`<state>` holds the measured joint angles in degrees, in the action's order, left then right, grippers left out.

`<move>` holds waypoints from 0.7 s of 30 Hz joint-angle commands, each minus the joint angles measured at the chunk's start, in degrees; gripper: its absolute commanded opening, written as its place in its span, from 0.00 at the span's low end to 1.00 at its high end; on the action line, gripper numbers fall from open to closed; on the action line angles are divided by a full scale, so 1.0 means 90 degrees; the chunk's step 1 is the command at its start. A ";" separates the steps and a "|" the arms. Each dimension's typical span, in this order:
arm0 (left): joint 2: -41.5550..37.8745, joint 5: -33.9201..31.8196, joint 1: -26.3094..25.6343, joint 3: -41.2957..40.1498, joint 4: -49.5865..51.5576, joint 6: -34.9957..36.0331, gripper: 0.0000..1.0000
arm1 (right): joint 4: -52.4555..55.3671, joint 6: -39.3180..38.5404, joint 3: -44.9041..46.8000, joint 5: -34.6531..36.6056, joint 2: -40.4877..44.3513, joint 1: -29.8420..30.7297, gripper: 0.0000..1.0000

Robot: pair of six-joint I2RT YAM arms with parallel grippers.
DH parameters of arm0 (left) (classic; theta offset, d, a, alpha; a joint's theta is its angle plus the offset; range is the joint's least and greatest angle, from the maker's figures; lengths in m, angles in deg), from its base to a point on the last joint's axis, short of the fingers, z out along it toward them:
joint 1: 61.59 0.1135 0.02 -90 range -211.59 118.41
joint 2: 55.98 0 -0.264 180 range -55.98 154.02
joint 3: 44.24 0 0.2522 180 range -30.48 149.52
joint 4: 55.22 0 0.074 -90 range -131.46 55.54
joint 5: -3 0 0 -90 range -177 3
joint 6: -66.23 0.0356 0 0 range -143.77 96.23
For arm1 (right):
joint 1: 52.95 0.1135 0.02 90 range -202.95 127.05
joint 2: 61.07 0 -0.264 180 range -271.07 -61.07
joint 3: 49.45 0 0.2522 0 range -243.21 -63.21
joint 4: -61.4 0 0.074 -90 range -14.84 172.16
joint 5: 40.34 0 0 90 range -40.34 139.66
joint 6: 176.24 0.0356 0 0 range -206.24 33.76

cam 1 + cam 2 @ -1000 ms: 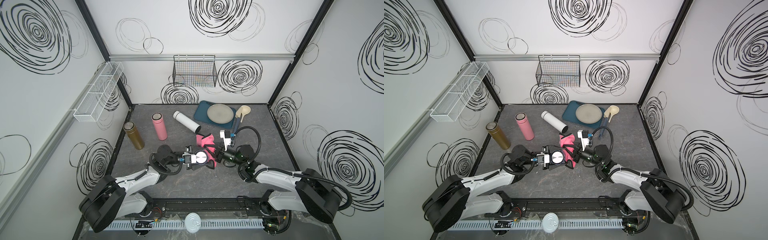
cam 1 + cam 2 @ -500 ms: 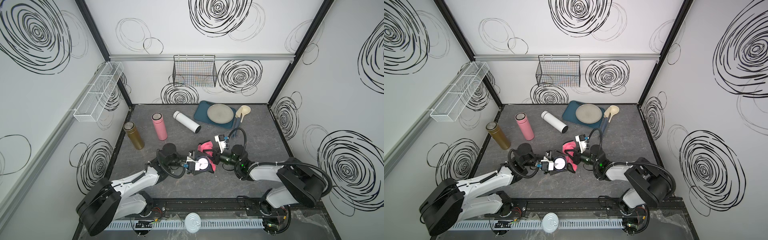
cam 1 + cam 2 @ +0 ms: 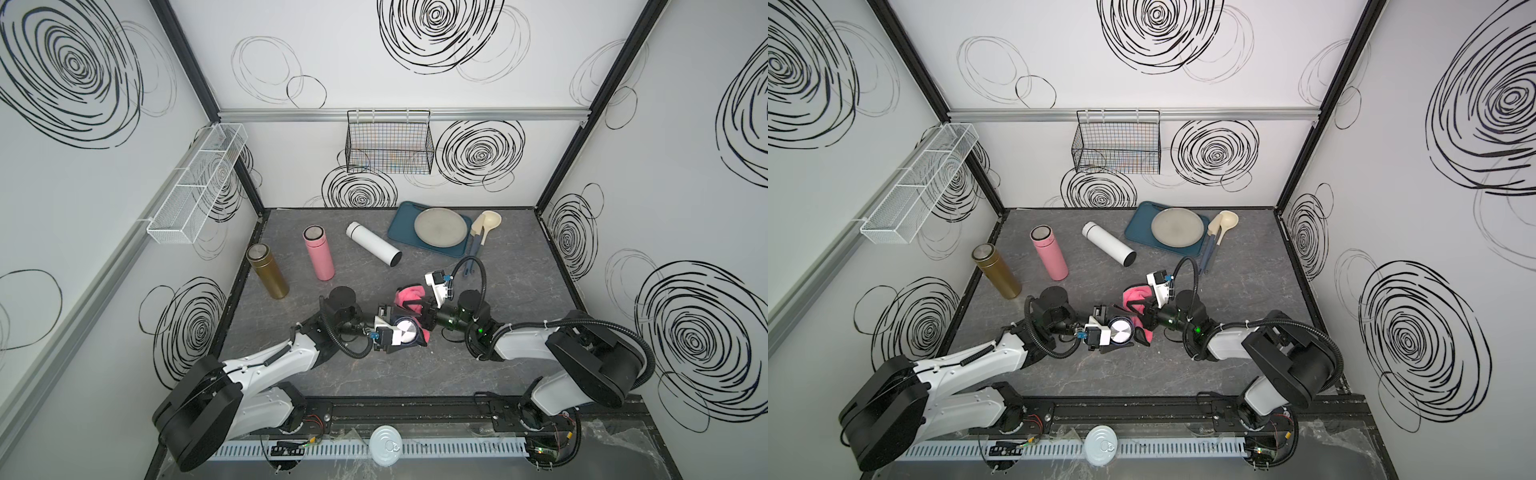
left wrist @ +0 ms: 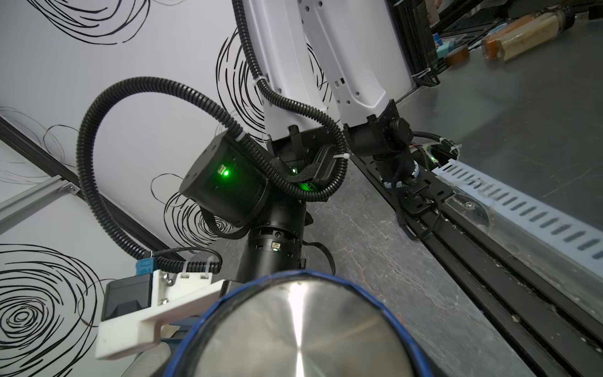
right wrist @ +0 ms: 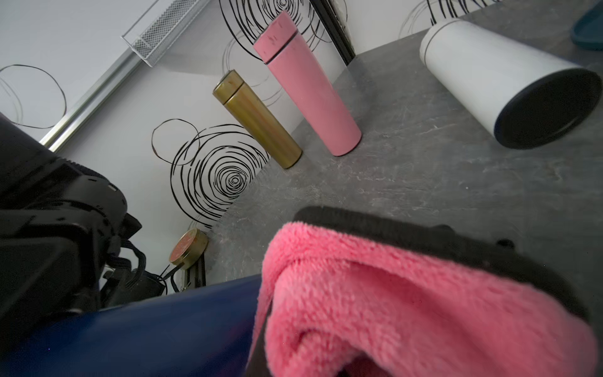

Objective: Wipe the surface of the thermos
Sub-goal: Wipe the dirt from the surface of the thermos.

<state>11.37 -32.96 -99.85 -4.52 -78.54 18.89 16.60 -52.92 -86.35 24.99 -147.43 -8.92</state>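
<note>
Grey marbled tabletop [image 3: 519, 266]; left gripper [image 3: 398, 331] clamps cylindrical blue thermos [image 3: 408, 331]; right gripper [image 3: 420, 315] pinches fluffy pink cloth [image 3: 409, 293].

Inspector: blue thermos [image 5: 146, 333], body glossy and smooth; end face brushed metal, brightly reflective.
Clerk: And the pink cloth [image 5: 408, 310]?
Inspector: Fluffy pile, matt, black edging. The gold thermos [image 5: 257, 119] is metallic with a satin sheen; pink thermos [image 5: 310, 88] matt; white thermos [image 5: 483, 62] smooth.
Clerk: The table [image 5: 424, 182]?
Inspector: Grey, stone-veined, matt.
</note>
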 commanded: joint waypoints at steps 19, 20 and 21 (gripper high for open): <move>-0.0441 -0.0039 -0.0202 0.0449 0.0413 0.1198 0.00 | 0.0745 -0.0711 -0.0523 0.0139 0.0543 0.0435 0.00; -0.0429 -0.0030 -0.0204 0.0456 0.0423 0.1198 0.00 | 0.0862 -0.0794 -0.0525 0.0143 0.0807 0.0463 0.00; -0.0423 -0.0021 -0.0204 0.0456 0.0424 0.1214 0.00 | 0.0900 -0.0829 -0.0516 0.0115 0.1031 0.0474 0.00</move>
<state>9.21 -33.74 -101.36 -3.56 -69.67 26.43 24.27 -58.47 -89.67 27.33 -143.67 -6.04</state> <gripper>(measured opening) 0.673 0.108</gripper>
